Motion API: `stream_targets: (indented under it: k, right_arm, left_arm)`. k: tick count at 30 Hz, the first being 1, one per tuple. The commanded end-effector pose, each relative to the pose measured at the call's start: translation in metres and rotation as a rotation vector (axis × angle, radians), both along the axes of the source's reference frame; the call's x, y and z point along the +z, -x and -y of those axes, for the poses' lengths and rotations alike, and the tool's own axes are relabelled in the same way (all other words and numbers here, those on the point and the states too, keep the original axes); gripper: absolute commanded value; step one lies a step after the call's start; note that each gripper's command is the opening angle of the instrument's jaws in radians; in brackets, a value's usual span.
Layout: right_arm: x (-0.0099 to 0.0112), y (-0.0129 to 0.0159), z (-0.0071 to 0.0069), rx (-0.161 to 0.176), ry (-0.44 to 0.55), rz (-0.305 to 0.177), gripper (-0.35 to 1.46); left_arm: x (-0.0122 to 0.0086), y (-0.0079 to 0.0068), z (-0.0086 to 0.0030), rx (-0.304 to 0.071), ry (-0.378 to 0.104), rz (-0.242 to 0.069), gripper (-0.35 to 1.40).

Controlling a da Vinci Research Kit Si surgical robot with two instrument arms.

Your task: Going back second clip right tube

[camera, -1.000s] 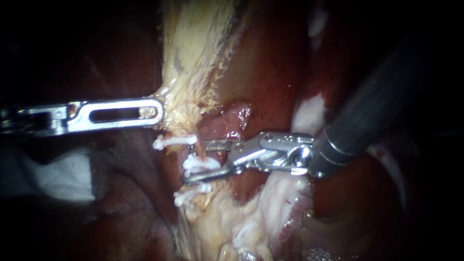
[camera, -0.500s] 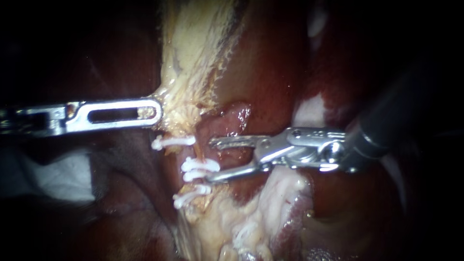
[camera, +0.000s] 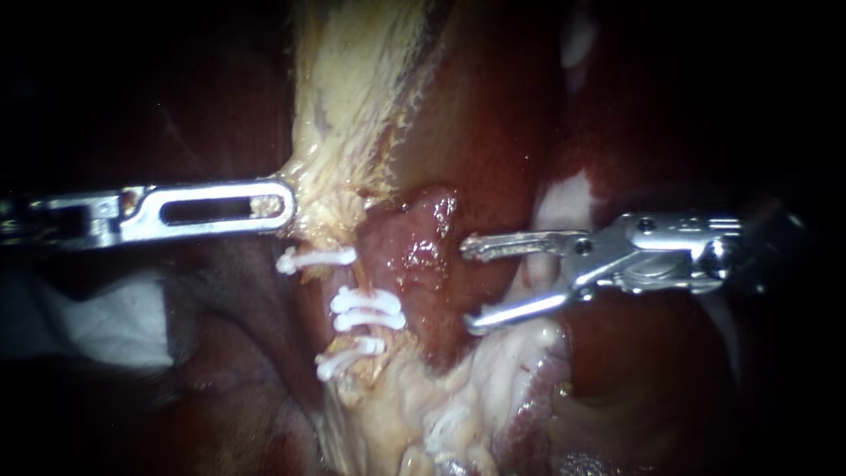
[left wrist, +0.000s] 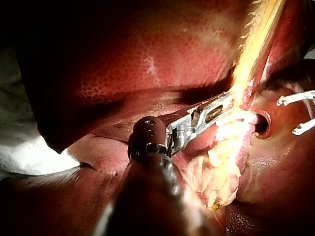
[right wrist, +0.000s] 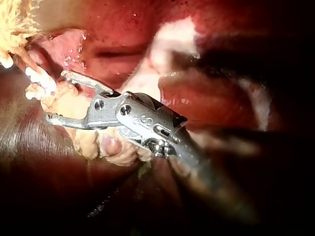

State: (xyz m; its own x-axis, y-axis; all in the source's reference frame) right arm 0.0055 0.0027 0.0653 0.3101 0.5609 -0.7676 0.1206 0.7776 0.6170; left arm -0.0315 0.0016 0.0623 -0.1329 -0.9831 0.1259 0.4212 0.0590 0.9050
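Right instrument (camera: 468, 286), tips spread; white clips (camera: 366, 308) just beside

White cloth (camera: 106, 326) beneath, at the left, dark red liver (left wrist: 147, 64) lying over its edge

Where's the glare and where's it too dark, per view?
Endoscope view: glare on the left instrument; right instrument dim toward its shaft, corners black. Left wrist view: yellow tissue blown out, shaft dark. Right wrist view: glints on the open jaws, shaft lost in shadow.
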Motion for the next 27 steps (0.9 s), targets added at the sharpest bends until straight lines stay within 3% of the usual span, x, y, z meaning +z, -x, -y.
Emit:
stream_targets:
  k: [1, 7, 13, 22, 27]
  right_arm:
    - [-0.0003, 0.0004, -0.0001, 0.002, -0.001, 0.001, 0.6]
    - [-0.0015, 0.0021, -0.0002, -0.004, 0.023, -0.005, 0.6]
    - [-0.0018, 0.0024, 0.0001, -0.007, 0.029, -0.007, 0.6]
    - [-0.0019, 0.0023, 0.0003, -0.007, 0.03, -0.008, 0.6]
    - [-0.002, 0.0023, 0.0004, -0.007, 0.03, -0.008, 0.6]
  left_arm:
    - [0.0, 0.0, 0.0, 0.0, 0.0, 0.0, -0.35]
    - [0.0003, 0.0002, 0.0, -0.001, 0.001, -0.001, -0.35]
    - [0.0024, 0.001, 0.0002, 0.004, 0.007, -0.006, -0.35]
    - [0.0065, 0.0049, 0.0003, 0.032, 0.008, -0.021, -0.35]
    - [0.0079, 0.0056, 0.0003, 0.044, 0.014, -0.03, -0.35]
